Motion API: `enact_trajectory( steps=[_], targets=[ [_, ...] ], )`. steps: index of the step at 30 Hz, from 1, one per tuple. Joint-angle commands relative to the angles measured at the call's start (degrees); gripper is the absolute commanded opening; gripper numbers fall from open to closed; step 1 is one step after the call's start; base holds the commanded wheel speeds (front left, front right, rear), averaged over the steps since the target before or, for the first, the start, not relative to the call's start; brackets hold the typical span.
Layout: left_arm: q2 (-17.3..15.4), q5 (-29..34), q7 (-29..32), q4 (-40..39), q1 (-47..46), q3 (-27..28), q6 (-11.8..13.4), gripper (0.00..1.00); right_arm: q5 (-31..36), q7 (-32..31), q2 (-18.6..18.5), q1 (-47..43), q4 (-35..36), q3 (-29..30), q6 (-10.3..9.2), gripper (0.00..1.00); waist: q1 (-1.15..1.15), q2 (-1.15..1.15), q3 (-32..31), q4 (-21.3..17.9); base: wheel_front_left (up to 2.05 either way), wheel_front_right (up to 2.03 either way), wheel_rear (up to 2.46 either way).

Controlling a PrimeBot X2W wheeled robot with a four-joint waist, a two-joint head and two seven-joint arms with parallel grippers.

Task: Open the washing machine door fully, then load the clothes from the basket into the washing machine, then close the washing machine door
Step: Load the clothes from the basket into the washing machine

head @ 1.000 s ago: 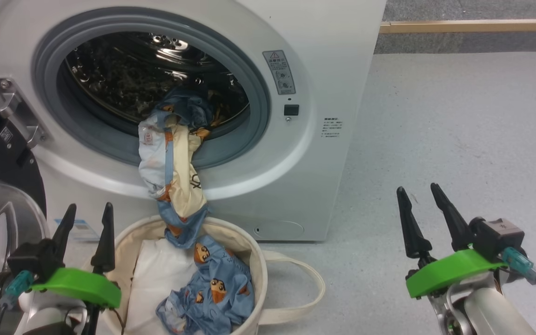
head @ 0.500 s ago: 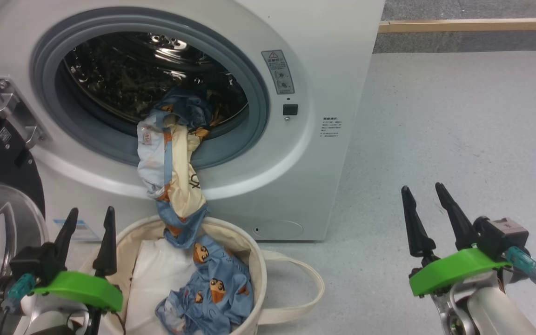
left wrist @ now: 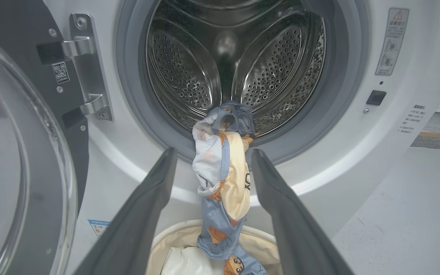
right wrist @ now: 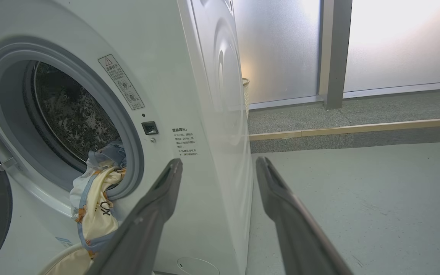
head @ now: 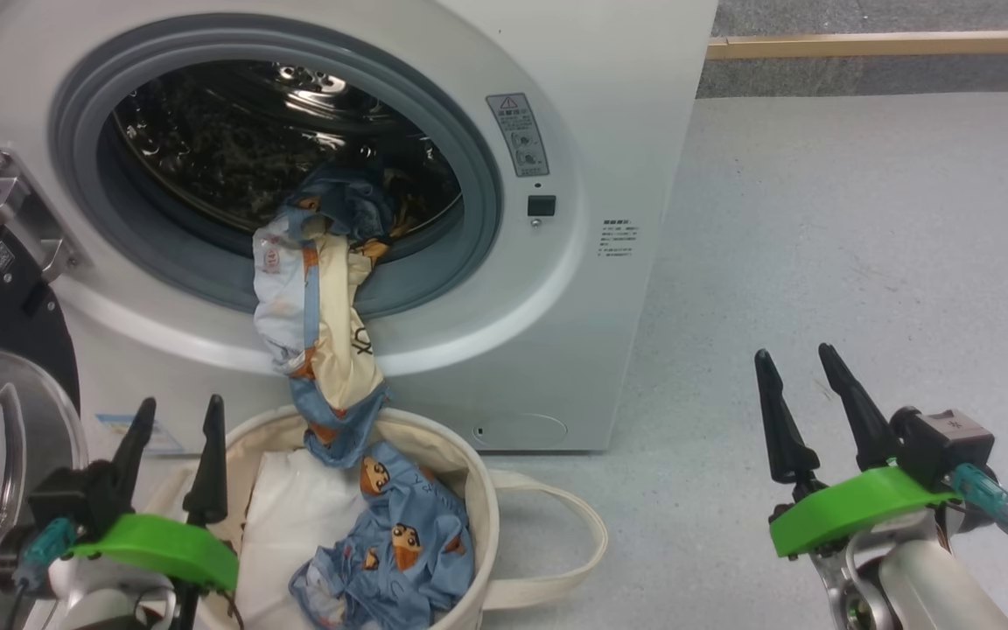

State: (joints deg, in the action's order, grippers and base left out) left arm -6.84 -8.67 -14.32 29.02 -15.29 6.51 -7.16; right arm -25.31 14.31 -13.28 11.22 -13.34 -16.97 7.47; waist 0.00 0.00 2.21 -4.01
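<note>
Edges left gripper (head: 181,404) slightly right, toward basket (head: 491,516); jaws apart, right gripper's (head: 794,352) too. Likely soft, light clothes (head: 320,324): pinch dangling fold.

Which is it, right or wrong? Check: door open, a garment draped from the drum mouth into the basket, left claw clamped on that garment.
Wrong on one point. In the left wrist view the left claw is open, gripping nothing, clear of the garment. The door is open; the drape into the basket stands.

Grey speckled floor (head: 863,262); washing machine (head: 626,131) stands on it, basket (head: 488,534) on floor just before machine's front.
</note>
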Motion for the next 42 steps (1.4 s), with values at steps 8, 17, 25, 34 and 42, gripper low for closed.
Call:
enact_trajectory(
  steps=[8, 17, 25, 34, 42],
  targets=[
    [-0.84, -2.37, -0.68, 5.56, -3.30, -1.82, -0.33, 1.00, 0.09, 0.69, -0.71, 1.15, 2.19, -1.05, 0.02, 1.00, 0.00, 0.00, 2.76, -0.60, 0.00, 0.00, 0.00],
    [-2.02, -7.44, -0.68, 21.81, -13.36, -6.89, -0.33, 1.00, 1.16, 0.69, -0.23, 4.13, 3.95, -0.33, 0.02, 1.00, 0.00, 0.00, 10.74, -2.38, 0.00, 0.00, 0.00],
    [-3.05, -11.29, -0.68, 31.58, -21.66, -12.54, -0.33, 1.00, 2.68, 0.69, -0.40, 6.25, 5.89, 1.58, 0.02, 1.00, 0.00, 0.00, 18.37, -4.09, 0.00, 0.00, 0.00],
    [-4.99, -12.45, -0.68, 37.87, -28.45, -16.99, -0.33, 1.00, 4.35, 0.69, -0.42, 6.95, 7.84, 3.97, 0.02, 1.00, 0.00, 0.00, 25.27, -5.40, 0.00, 0.00, 0.00],
    [-6.78, -11.96, -0.68, 41.07, -32.48, -17.54, 1.25, 1.00, 5.24, 0.69, -0.58, 6.70, 9.41, 4.96, 0.02, 1.00, 0.00, 0.00, 28.84, -6.21, 0.00, 0.00, 0.00]
  ],
)
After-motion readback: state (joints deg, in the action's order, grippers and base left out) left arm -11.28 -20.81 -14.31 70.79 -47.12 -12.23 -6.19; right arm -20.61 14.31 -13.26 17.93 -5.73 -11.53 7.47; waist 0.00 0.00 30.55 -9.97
